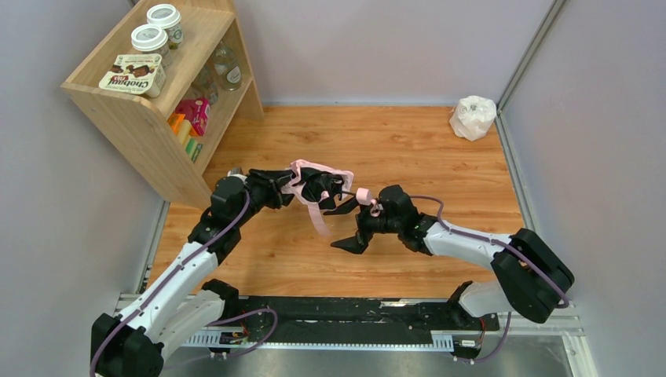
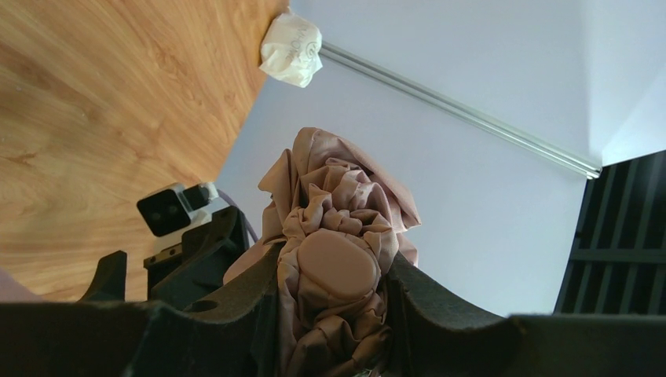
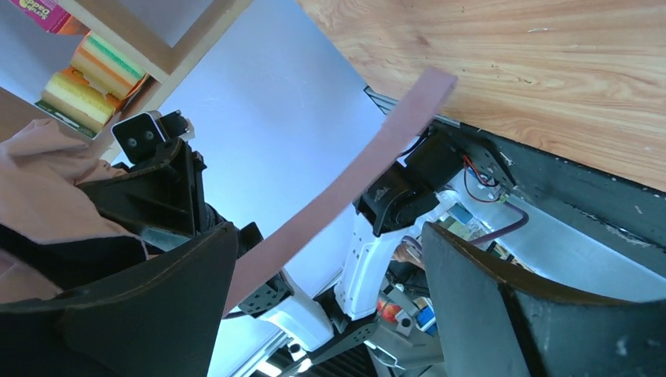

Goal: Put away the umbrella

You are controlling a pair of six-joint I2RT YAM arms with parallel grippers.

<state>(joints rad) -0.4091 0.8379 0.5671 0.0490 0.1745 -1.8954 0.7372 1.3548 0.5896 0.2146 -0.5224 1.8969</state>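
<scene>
My left tool [image 1: 292, 190] pinches the bunched pink umbrella [image 1: 318, 179], held above the middle of the worktop [image 1: 408, 141]. My right tool [image 1: 347, 226] hangs just beside the handle [image 1: 363, 195], fingers spread, the tie strap hanging in front of them.

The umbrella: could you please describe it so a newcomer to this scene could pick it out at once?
Look above the middle of the wooden table. There the left gripper clamps the umbrella, a crumpled pale pink bundle with a pink strap hanging down. Nothing else is gripped or pink fabric; the white bag lies in the far right corner.
</scene>
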